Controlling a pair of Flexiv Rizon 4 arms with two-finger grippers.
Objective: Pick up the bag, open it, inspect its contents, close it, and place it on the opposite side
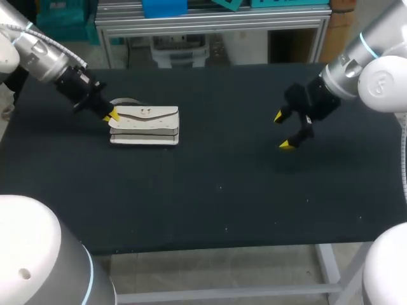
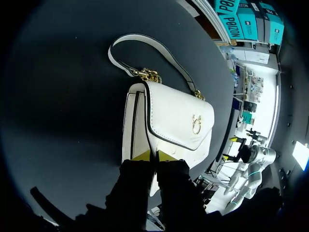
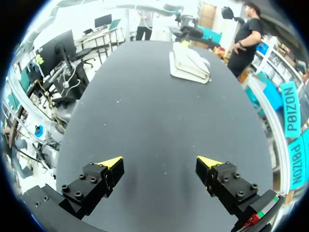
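White bag (image 1: 145, 126) lies at upper left of the black table (image 1: 222, 190); left claw (image 1: 111, 116) pinches its end. Right claw (image 1: 282, 131), at right, hangs open.

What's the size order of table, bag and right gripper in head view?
1. table
2. bag
3. right gripper
The gripper may sit nearer the camera, so the last two are unsure.
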